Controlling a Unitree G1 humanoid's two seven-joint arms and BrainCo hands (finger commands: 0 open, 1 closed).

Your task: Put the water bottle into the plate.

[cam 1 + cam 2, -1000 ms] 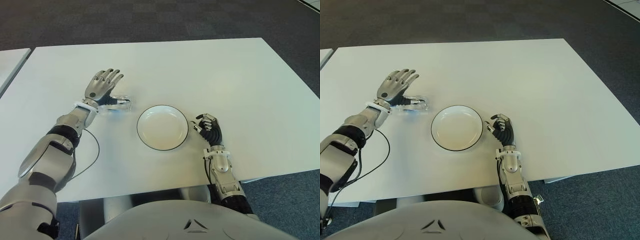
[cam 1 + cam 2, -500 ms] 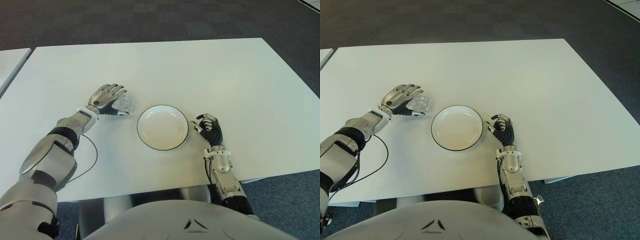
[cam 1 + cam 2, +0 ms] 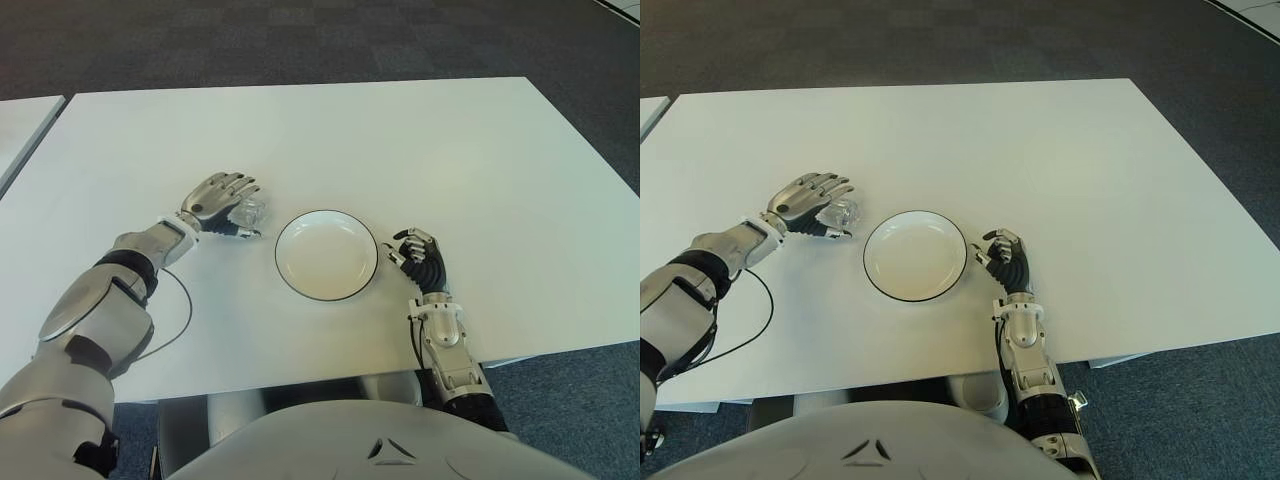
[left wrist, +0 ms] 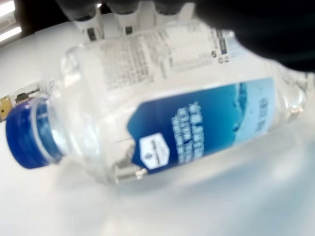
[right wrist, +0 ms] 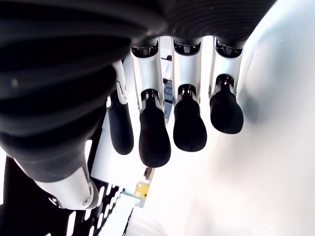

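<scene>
On the white table (image 3: 420, 140), just to the left of the plate (image 3: 326, 255), lies the water bottle (image 4: 162, 123). It is on its side. It is clear, with a blue cap (image 4: 27, 132) and a blue and white label (image 4: 202, 123) that you can see well in the left wrist view. The left hand (image 3: 216, 200) is on top of the bottle, and its fingers (image 3: 235, 187) are wide open. The thumb (image 3: 240, 231) sticks out low on the side near the plate. In the left wrist view the fingers show at the far side of the bottle, but the hand is not yet closed around it. The bottle touches the table. It is close to the plate but it is not in it, and a little strip of bare table shows between them. The plate is round and white with a thin dark edge, and it sits near the front middle of the table. The right hand (image 3: 420, 258) shows just beside the plate on the right side. Its fingers (image 5: 155, 132) are bent in a loose curl and there is nothing in them. A thin black cable (image 3: 180, 300) makes a loop on the table by the left arm. Past the table is dark carpet (image 3: 300, 40).
</scene>
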